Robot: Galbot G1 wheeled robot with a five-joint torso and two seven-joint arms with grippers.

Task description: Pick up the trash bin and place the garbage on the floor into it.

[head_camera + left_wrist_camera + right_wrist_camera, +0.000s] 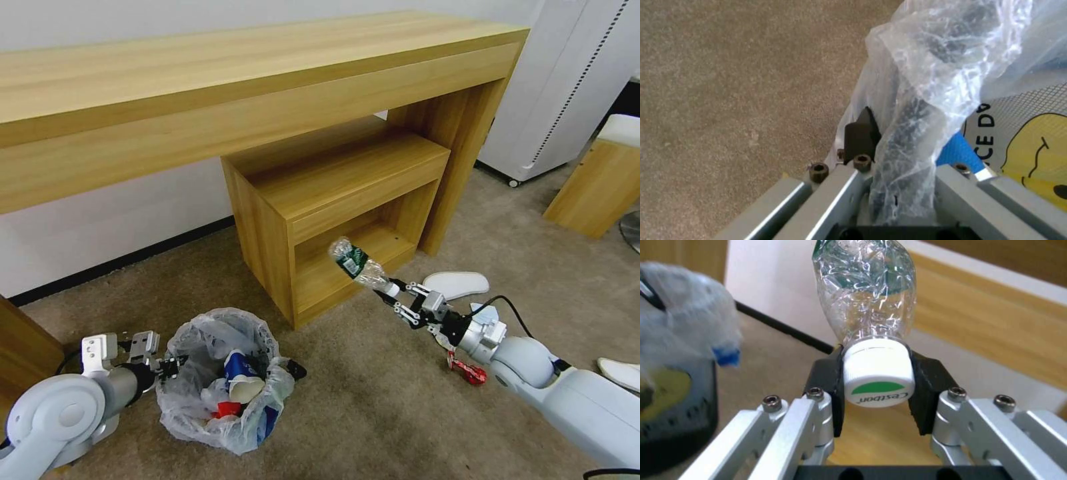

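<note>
Trash bin [223, 383]: lower left of head view, on carpet [360, 393] — cups inside.
Left gripper [175, 366]: clamped on bin's bagged rim.
Right gripper [392, 291]: mid-frame, aloft — gripped crushed bottle [357, 265] by white cap.

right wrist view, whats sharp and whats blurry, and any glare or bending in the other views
Right wrist view: the bottle cap is sharp, the trash bin smeared. Left wrist view: glare on the bag, the bin's print turned sideways. Head view: the desk edges bow; lighting soft.
</note>
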